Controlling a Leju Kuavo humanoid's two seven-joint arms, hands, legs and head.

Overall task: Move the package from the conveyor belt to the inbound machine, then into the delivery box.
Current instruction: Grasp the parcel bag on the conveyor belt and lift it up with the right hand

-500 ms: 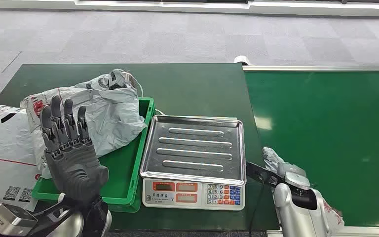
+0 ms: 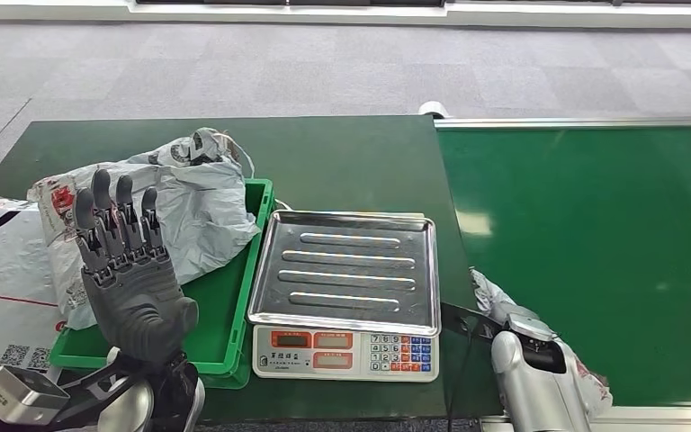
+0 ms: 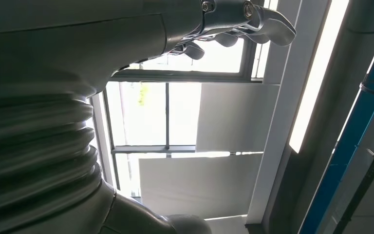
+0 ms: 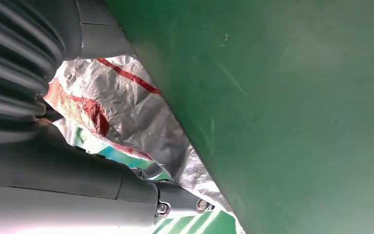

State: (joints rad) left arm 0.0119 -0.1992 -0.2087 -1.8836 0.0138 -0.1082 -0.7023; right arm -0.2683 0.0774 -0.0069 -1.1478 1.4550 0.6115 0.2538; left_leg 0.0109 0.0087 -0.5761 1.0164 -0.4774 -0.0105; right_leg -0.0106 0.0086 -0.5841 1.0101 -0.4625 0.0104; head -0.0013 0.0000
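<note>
Right hand (image 2: 526,335) grips the crinkled silver plastic package (image 2: 495,297) at the green conveyor belt (image 2: 594,234) edge, left hand (image 2: 126,270) raised open; next, lift onto the steel-topped weighing scale (image 2: 346,270).

Package (image 2: 585,382) largely hidden under right arm (image 2: 535,387)

Head view looks down; left wrist view faces ceiling.
</note>
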